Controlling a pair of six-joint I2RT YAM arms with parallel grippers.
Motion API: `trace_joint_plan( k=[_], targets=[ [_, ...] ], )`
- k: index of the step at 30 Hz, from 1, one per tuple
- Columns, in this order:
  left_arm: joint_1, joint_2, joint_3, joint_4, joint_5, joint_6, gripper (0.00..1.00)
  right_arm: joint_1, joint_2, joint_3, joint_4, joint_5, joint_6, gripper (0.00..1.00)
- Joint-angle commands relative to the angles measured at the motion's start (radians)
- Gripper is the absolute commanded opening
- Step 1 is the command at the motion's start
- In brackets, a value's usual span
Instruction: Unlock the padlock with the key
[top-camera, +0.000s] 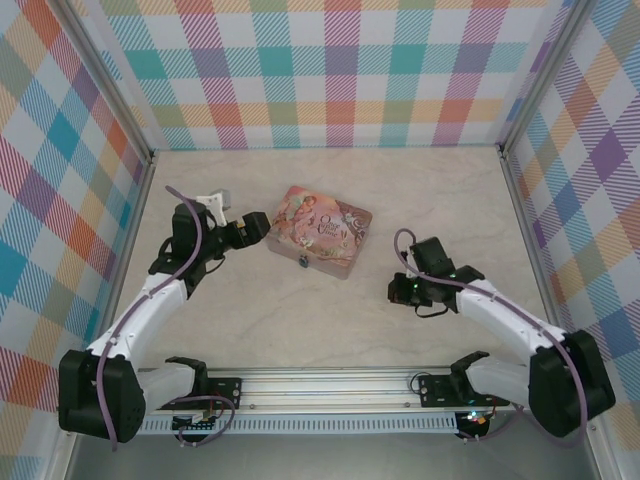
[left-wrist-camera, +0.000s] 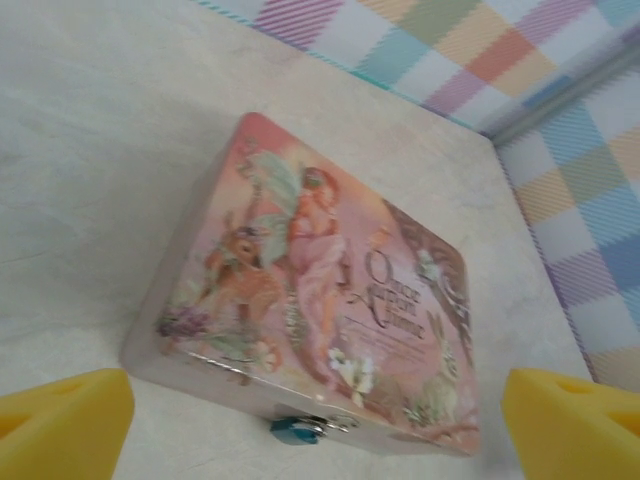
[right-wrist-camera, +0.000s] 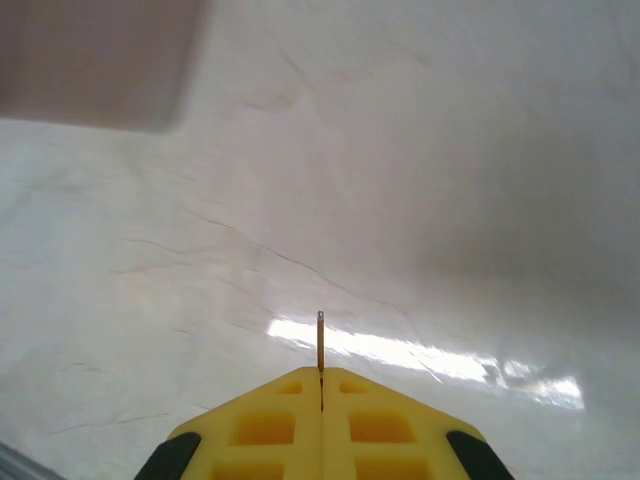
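Note:
The tiny blue-teal padlock (left-wrist-camera: 300, 430) hangs on the clasp at the front wall of the pink pictured tin (left-wrist-camera: 330, 290); from above the padlock (top-camera: 304, 262) is a dark speck on the tin's near edge. My left gripper (top-camera: 256, 226) is open beside the tin's left end, its yellow fingertips (left-wrist-camera: 65, 420) spread wide well above the table. My right gripper (right-wrist-camera: 321, 385) is shut on the thin key (right-wrist-camera: 320, 342), whose blade pokes out from between the pressed pads. In the top view, the right gripper (top-camera: 400, 290) hovers to the right of the tin.
The pink tin (top-camera: 318, 230) lies at the middle of the pale marbled table (top-camera: 330, 330). Plaid walls enclose the back and both sides. A metal rail (top-camera: 330, 385) runs along the near edge between the arm bases.

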Motion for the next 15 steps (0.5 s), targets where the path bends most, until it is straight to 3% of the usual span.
trace_joint_plan(
  k=[1, 6, 15],
  targets=[
    [-0.005, -0.046, 0.023, 0.098, 0.193, 0.022, 0.88, 0.011, -0.082, 0.048, 0.135, -0.073, -0.163, 0.03],
    [-0.071, -0.072, 0.049, 0.198, 0.346, 0.031, 0.7, 0.018, -0.125, 0.095, 0.316, -0.238, -0.273, 0.03],
    [-0.23, 0.02, 0.162, 0.249, 0.469, 0.089, 0.59, 0.079, -0.002, 0.268, 0.474, -0.492, -0.324, 0.03]
  ],
)
